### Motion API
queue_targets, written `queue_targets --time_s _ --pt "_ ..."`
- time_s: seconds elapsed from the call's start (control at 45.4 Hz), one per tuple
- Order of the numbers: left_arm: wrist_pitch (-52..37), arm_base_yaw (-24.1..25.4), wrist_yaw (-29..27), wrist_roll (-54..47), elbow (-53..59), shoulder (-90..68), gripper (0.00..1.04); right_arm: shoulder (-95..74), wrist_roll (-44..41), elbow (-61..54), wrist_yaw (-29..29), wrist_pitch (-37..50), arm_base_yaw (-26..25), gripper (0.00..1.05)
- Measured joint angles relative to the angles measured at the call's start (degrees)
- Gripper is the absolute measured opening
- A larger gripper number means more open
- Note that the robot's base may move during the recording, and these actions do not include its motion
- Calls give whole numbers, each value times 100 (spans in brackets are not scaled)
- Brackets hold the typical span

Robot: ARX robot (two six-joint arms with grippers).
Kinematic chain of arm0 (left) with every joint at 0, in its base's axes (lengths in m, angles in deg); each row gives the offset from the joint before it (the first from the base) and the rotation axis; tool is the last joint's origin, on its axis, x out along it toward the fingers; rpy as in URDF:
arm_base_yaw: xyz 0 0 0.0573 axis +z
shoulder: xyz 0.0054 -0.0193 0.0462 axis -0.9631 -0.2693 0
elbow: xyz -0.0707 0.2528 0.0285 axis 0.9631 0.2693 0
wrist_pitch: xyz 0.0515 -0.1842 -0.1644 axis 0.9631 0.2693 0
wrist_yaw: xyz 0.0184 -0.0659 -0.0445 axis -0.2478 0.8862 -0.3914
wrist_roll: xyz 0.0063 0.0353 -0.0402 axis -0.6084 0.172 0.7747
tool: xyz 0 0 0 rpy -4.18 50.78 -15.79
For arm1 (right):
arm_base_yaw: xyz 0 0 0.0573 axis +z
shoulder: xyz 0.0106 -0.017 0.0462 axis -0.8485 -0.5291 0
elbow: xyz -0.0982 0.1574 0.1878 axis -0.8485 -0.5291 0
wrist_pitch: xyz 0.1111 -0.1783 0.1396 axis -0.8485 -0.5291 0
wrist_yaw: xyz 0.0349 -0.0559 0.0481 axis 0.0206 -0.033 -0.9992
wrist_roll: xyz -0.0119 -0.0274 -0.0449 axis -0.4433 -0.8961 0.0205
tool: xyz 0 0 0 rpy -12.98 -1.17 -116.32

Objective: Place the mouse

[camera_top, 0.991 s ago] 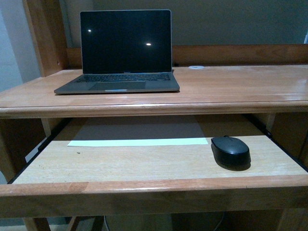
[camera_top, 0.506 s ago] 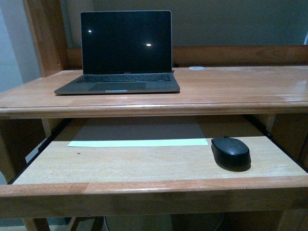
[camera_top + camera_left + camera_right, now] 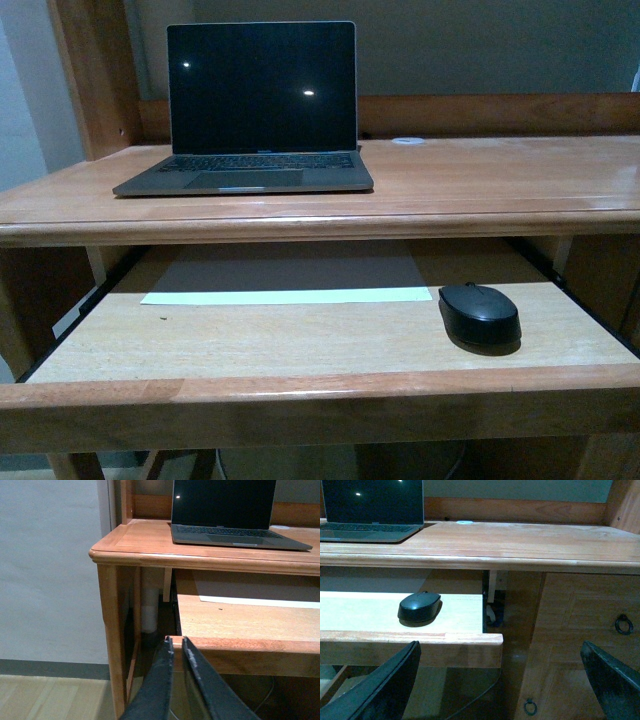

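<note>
Black wireless mouse (image 3: 480, 315) lies at the right of the pull-out tray (image 3: 250, 345); right fingers (image 3: 395, 685), wide apart near it, should straddle its sides squarely, left fingers (image 3: 160, 680) together.

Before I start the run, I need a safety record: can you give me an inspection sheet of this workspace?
Surface: wooden desk top, pull-out tray extended below it.
Job's things: mouse on the tray's right part, untouched.
Clutter: open laptop and white disc on the desk top; paper strip on the tray.
Grippers: left gripper shut, right gripper open, both empty.
Cables: thin dark cable under the tray.
Surroundings: ring-pull drawers, pale wall.
</note>
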Motion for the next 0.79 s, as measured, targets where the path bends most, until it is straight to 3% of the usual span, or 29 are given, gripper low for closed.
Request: queue_targets --time_s 0.242,0.352,0.418,0.484,0.528,0.793 --pt "2 0 0 0 0 0 45 -162 11 7 -9 306 -17 98" --pt "2 0 2 0 0 0 67 -1692 181 317 -50 1375 66 98" --pt "0 0 0 0 0 0 86 -3091 352 748 31 2164 415 98" --pt "0 0 4 0 0 0 97 -3912 461 1128 190 2402 647 98" --pt "0 0 2 -4 0 0 100 -4301 516 1325 219 2492 743 98" --pt "0 0 2 -2 0 0 98 -7333 820 2951 822 2745 1462 98"
